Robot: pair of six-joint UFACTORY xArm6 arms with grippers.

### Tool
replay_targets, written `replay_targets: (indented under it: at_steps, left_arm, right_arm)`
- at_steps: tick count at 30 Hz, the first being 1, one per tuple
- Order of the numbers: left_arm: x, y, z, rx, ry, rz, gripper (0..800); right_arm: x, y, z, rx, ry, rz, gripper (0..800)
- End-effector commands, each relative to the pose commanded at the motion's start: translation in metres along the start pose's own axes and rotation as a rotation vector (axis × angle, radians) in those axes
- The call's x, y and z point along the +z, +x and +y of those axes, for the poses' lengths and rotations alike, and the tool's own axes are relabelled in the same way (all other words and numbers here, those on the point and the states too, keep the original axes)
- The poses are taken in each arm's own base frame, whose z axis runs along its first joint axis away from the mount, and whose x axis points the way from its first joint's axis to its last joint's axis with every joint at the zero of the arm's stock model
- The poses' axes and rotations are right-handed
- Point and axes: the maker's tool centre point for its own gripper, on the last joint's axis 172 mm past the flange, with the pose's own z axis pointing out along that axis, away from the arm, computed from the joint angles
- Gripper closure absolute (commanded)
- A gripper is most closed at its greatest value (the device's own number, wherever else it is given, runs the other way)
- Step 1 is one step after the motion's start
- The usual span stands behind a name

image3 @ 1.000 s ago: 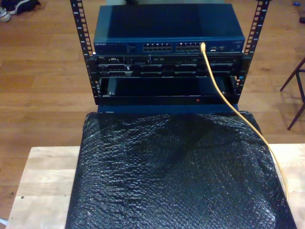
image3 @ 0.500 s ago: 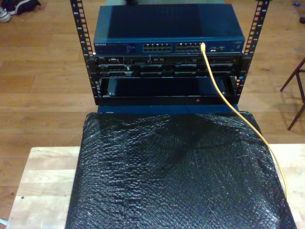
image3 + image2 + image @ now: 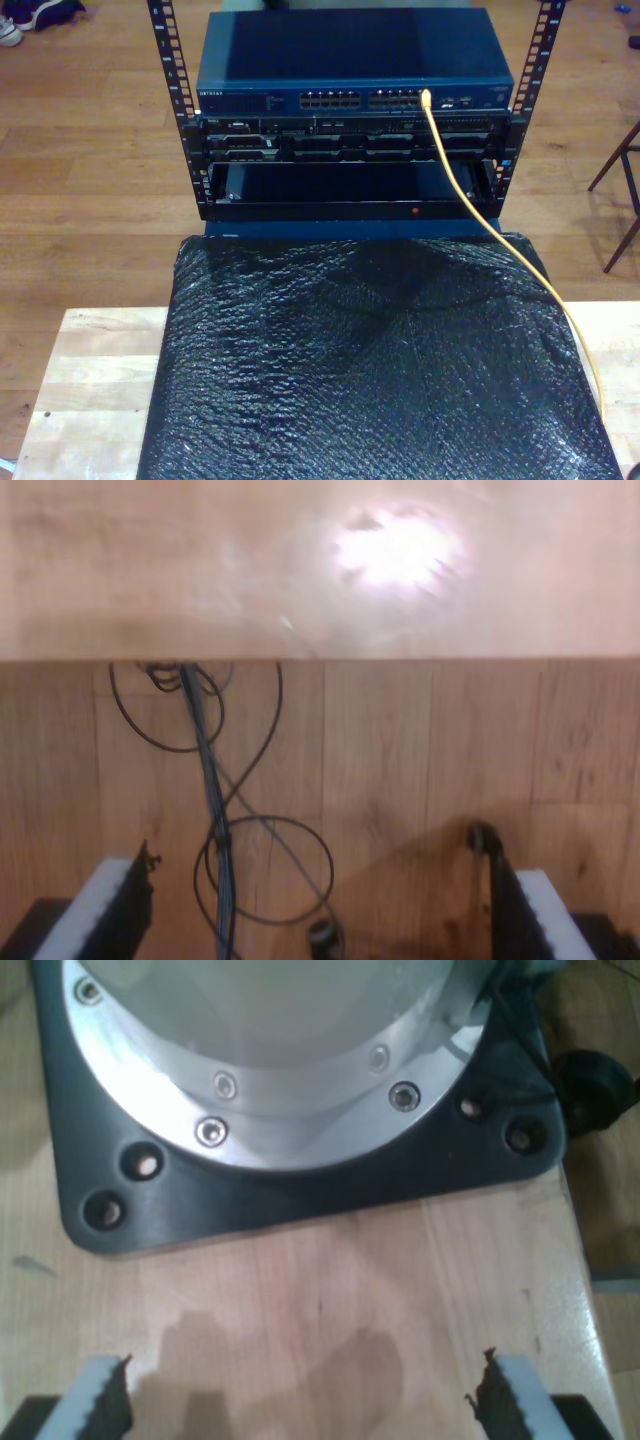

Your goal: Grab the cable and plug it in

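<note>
The yellow-orange cable (image 3: 447, 150) runs from a port on the blue network switch (image 3: 350, 60) in the rack, down over the black mat and off toward the exterior view's lower right. Its tip (image 3: 425, 97) sits in a port on the switch's front, toward the exterior view's right. My first gripper (image 3: 305, 1400) is open above bare wooden tabletop, with nothing between its fingers. My second gripper (image 3: 320, 910) is open too, hanging past a table edge over the wooden floor, holding nothing.
A black bubble-wrap mat (image 3: 370, 360) covers most of the wooden table (image 3: 95, 370). A round metal arm base on a black plate (image 3: 300, 1190) stands just beyond my first gripper. Thin black cables (image 3: 215, 830) loop on the floor below my second gripper. Chair legs (image 3: 622, 190) stand at the exterior view's right.
</note>
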Motion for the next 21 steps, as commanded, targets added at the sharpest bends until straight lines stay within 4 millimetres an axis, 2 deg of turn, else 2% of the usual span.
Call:
replay_targets:
  at_steps: [5,14,21]
  left_arm:
    - [0.000,0.000,0.000,0.001,-0.001,0.000,0]
    - [0.000,0.000,0.000,0.001,-0.001,0.000,0]
    - [0.000,0.000,0.000,0.001,-0.001,0.000,0]
  right_arm:
    - [0.021,0.013,-0.016,0.007,0.000,0.045,0]
    - [0.055,0.039,-0.025,0.017,0.011,0.119,0]
    - [0.079,0.043,-0.031,0.032,0.012,0.111,0]
